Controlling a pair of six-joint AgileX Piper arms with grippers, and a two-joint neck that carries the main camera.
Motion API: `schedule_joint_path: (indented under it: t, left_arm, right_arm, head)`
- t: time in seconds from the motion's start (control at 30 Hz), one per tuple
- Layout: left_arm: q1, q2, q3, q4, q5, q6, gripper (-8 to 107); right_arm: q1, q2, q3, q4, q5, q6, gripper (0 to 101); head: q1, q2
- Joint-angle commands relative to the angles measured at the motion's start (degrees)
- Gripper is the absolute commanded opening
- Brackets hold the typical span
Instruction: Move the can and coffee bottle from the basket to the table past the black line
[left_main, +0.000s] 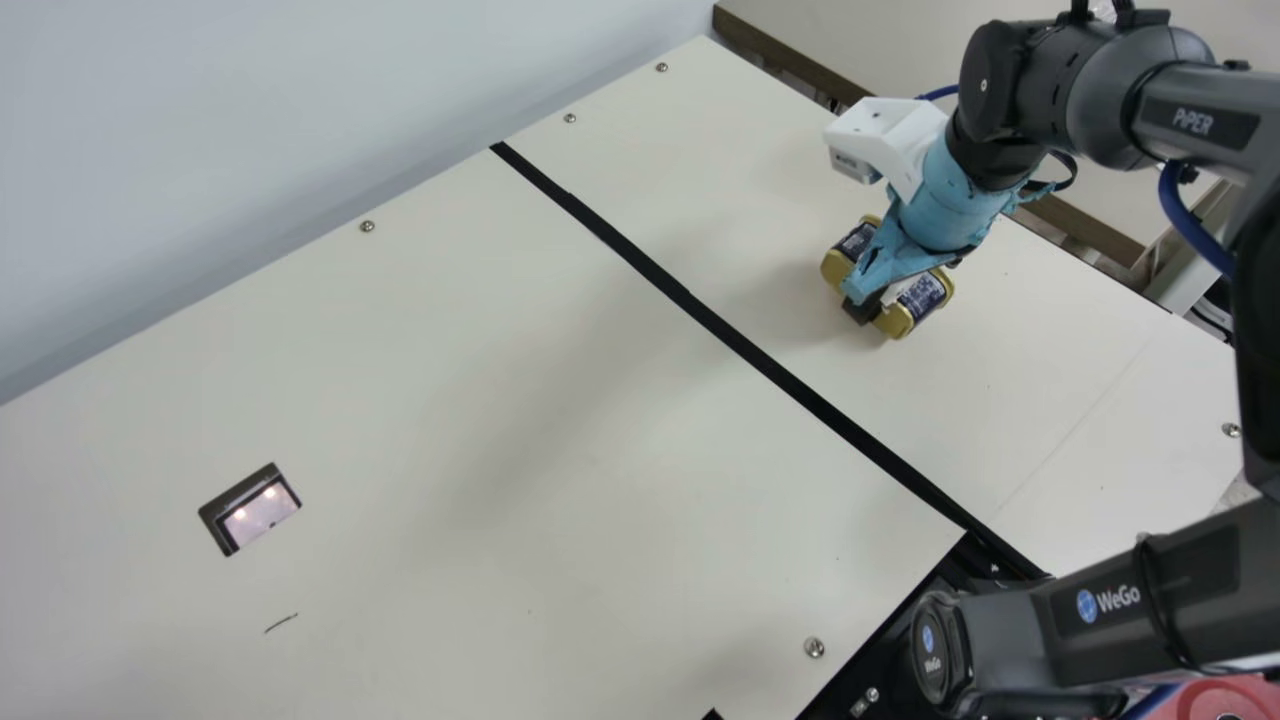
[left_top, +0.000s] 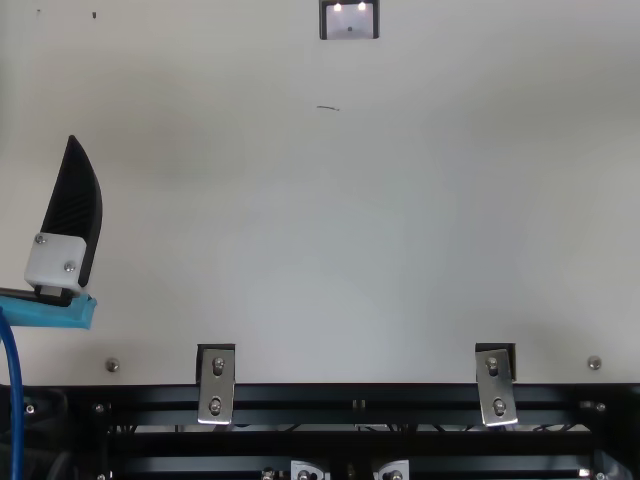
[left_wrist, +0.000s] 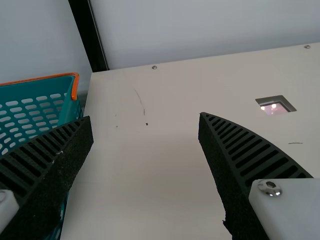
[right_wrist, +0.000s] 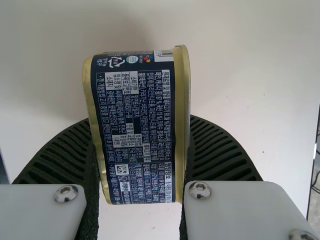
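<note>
Right gripper (left_main: 866, 302) clamps densely printed navy-and-gold can (right_wrist: 132, 130) past black line (left_main: 700, 310). Left gripper (left_top: 70, 215) wide open, partly cut off.

Wide room to pass over the table (left_main: 480, 400) between pale wall (left_main: 300, 120) and black line (left_main: 680, 295), right gripper (left_main: 864, 304) and can (left_main: 922, 297) obstructing beyond it, open gap between the left gripper's (left_top: 73, 205) 2 fingers, basket (left_wrist: 69, 105) near 1.

Cream table (left_main: 560, 400), smooth and pale, crossed by straight black line (left_main: 690, 305); round screws (left_main: 367, 226) set near edges; dark-framed inset (left_main: 228, 541) close to short thin mark (left_main: 281, 623); navy-and-gold can (left_main: 925, 294) right of line, contact with tabletop unclear
</note>
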Motion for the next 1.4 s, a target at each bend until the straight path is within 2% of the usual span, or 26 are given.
schedule_joint_path:
  t: [0.0, 0.13, 0.17, 0.2, 0.33, 0.53, 0.97, 1.1, 1.37]
  left_arm:
    - [0.0, 0.0, 0.0, 0.0, 0.0, 0.0, 90]
    - [0.0, 0.0, 0.0, 0.0, 0.0, 0.0, 90]
    - [0.0, 0.0, 0.0, 0.0, 0.0, 0.0, 90]
    - [0.0, 0.0, 0.0, 0.0, 0.0, 0.0, 90]
    - [0.0, 0.0, 0.0, 0.0, 0.0, 0.0, 90]
    - [0.0, 0.0, 0.0, 0.0, 0.0, 0.0, 90]
    - [0.0, 0.0, 0.0, 0.0, 0.0, 0.0, 90]
    - [0.0, 0.0, 0.0, 0.0, 0.0, 0.0, 90]
    - [0.0, 0.0, 0.0, 0.0, 0.0, 0.0, 90]
  right_arm:
    - [-1.03, 1.01, -0.12, 0.72, -1.07, -0.92, 0]
    - [-2.47, 2.51, -0.23, 2.81, -2.21, -2.79, 0]
    - [-2.75, 2.62, -0.25, 3.51, -2.35, -3.31, 89]
    - [-2.92, 2.68, -0.26, 4.09, -2.51, -3.71, 101]
    - [-3.28, 1.52, -0.5, 5.97, -2.73, -4.82, 101]
    - [-2.29, -3.0, -1.47, 7.08, -1.84, -5.76, 101]
    - [4.65, -12.41, -4.17, 9.63, 3.61, -4.68, 101]
    - [7.62, -13.93, -4.99, 13.27, 5.64, -4.01, 101]
    - [12.02, -17.6, -6.5, 23.97, 11.7, -3.83, 101]
  head:
    - [-1.3, -0.94]
    - [-1.3, -0.94]
    - [-1.3, -0.94]
    - [-1.3, -0.94]
    - [-1.3, -0.94]
    - [-1.3, -0.94]
    - [-1.3, -0.94]
    - [-1.3, -0.94]
    - [-1.3, -0.94]
